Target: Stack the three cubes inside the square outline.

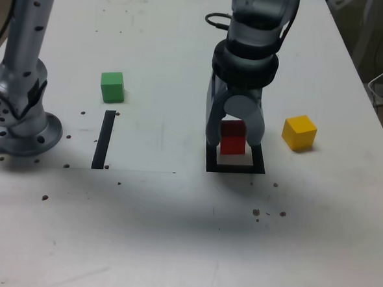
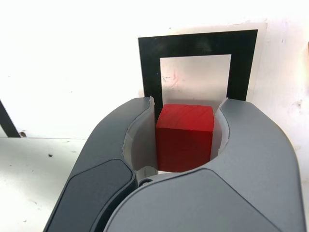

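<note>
In the exterior view, the pale desk (image 1: 140, 231) is filling the foreground, with small dark marks showing at lower left and lower right. The square outline (image 1: 235, 169) is lying right of centre, its black front edge facing the viewer. Within its border, as seen here, the red cube (image 1: 232, 145) is showing between the jaws, which are pinching it from both sides; whether it is touching the desk, one cannot tell. The arm (image 1: 249, 46) is descending from the top of the frame. The yellow cube (image 1: 299, 133) is resting on the desk at right, apart from the outline. The black strip (image 1: 104, 139) is lying left of centre, and the arm's base (image 1: 32, 137) is standing at the left edge. Farther off, the green cube (image 1: 113, 87) is sitting at upper left, beyond the strip. The wrist view is showing the red cube between the curved jaws.
</note>
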`<state>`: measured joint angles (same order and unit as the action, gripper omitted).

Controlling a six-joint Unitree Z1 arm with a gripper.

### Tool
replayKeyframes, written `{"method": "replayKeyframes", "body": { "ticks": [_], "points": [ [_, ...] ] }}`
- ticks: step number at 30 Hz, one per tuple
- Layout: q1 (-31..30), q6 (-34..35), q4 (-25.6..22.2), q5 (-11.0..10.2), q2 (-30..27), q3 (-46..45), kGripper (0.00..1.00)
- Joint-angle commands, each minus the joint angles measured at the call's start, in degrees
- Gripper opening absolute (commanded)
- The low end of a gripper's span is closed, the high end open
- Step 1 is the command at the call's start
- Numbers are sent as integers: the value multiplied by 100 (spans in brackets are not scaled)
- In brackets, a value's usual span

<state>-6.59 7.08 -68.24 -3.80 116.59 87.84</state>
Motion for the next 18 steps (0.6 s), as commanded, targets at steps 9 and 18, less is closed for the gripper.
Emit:
{"method": "replayKeyframes", "body": {
  "ticks": [9, 18],
  "points": [
    [54, -22, 271, -17, 223, -90, 11],
    [101, -44, 246, -400, 264, -98, 11]
  ]
}}
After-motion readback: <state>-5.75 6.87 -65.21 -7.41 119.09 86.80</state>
